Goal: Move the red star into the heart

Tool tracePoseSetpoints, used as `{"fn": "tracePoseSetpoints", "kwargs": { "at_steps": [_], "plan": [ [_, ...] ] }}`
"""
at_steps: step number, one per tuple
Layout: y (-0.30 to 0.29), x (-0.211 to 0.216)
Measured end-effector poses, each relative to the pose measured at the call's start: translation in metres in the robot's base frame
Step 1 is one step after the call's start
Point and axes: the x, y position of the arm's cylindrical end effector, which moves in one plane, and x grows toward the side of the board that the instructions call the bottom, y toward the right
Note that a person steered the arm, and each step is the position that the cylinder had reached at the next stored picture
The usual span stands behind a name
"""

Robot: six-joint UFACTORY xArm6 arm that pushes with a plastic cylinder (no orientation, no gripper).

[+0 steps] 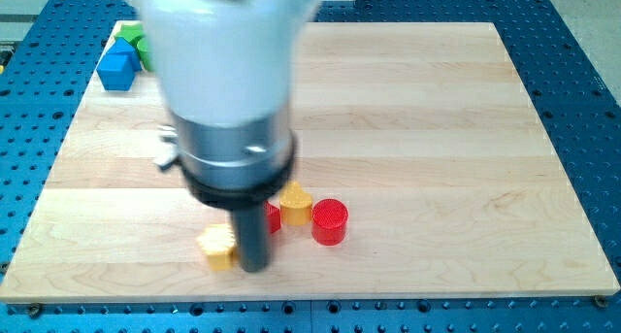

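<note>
Camera view shows my tip (255, 268) resting on the wooden board (437, 129); the rod carries no claw, so no open or closed state applies. Relative to the tip, a yellow block (218, 247) lies just to the view's left; a partly hidden red block (273, 216), shape unclear, sits just above-right, followed by another yellow block (296, 203) and a red cylinder (329, 221). Blue blocks (116, 68) and a green block (142, 44) lie well apart, toward the view's top left.

A wooden board (417, 110) lies on a blue perforated table (572, 42). In the upper left of the frame, a blue block (115, 69) sits on the board touching a green block (144, 48), whose shape is partly hidden. At lower centre stands a red cylinder (329, 221), and further left, apart from it, lies a small yellow block (217, 246) of unclear shape.
</note>
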Motion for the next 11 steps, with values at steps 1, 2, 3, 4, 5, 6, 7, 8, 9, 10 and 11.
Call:
{"fn": "tracePoseSetpoints", "kwargs": {
  "at_steps": [1,2,3,4,5,6,7,8,9,10,11],
  "plan": [
    [-0.007,-0.04],
    [0.03,-0.052],
    [0.017,-0.051],
    [0.02,-0.039],
    [0.058,-0.071],
    [0.059,-0.091],
    [0.099,-0.114],
    [0.143,-0.144],
    [0.18,-0.086],
    [0.172,-0.05],
    [0.195,-0.02]
  ]
}}
